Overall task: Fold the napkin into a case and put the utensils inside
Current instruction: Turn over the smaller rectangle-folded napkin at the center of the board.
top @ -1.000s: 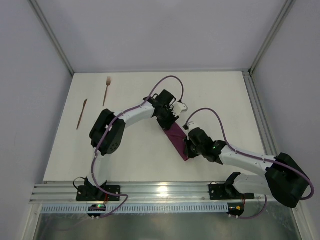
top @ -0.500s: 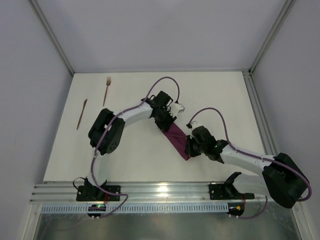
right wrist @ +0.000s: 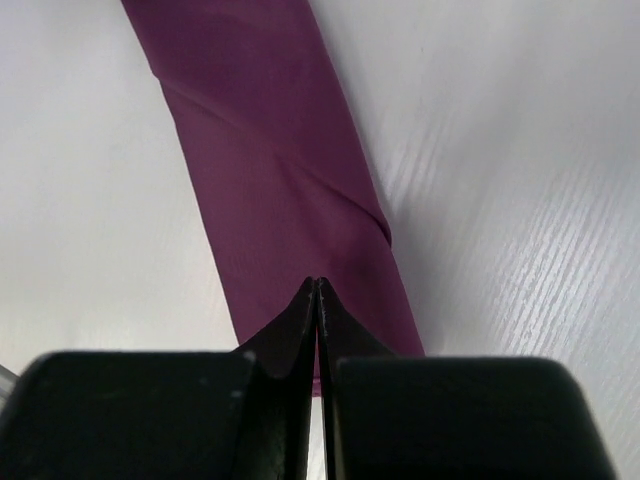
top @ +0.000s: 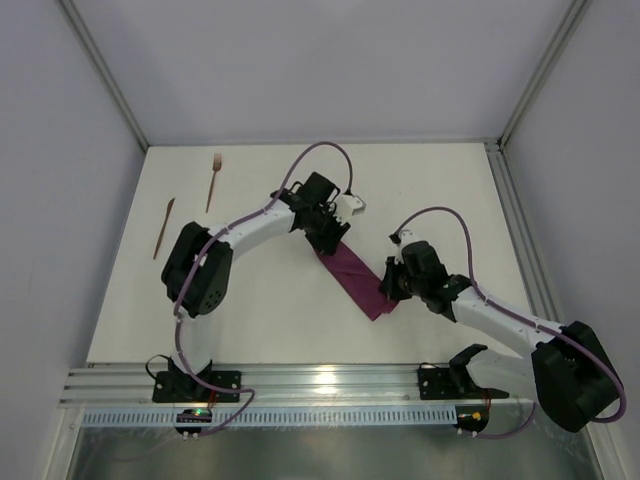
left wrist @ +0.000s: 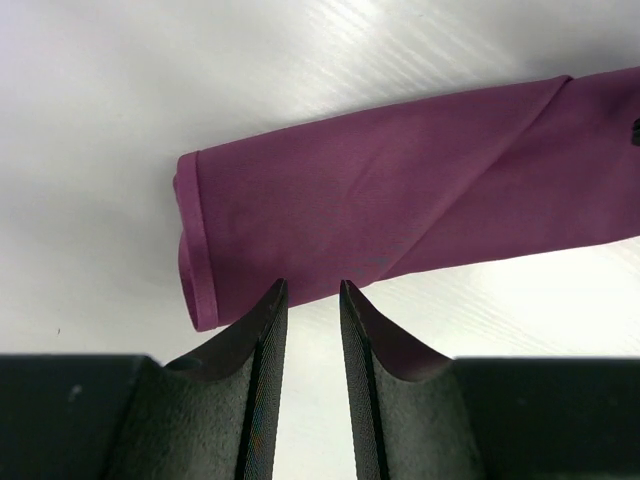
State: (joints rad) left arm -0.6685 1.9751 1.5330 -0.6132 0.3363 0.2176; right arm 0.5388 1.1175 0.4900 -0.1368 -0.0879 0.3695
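The plum-purple napkin [top: 355,278] lies folded into a narrow case, set diagonally on the white table. Its open, hemmed end [left wrist: 195,240] fills the left wrist view, just beyond my left gripper [left wrist: 311,290]. That gripper is open a little, with only bare table showing in its gap, and it sits at the strip's far end [top: 333,238]. My right gripper [right wrist: 317,285] is shut, its tips over the cloth [right wrist: 270,170] near the strip's near end [top: 387,290]. The utensils lie far left: a wooden fork [top: 214,180] and a knife-like stick [top: 163,227].
Grey walls and metal frame posts [top: 105,85] close in the table [top: 450,200] on three sides. An aluminium rail [top: 320,385] with the arm bases runs along the near edge. Purple cables [top: 320,160] loop over both arms.
My left gripper has drawn back up and left along the strip and opened slightly. The right gripper has risen a little and shifted slightly away from the table's near edge. The utensils have not moved.
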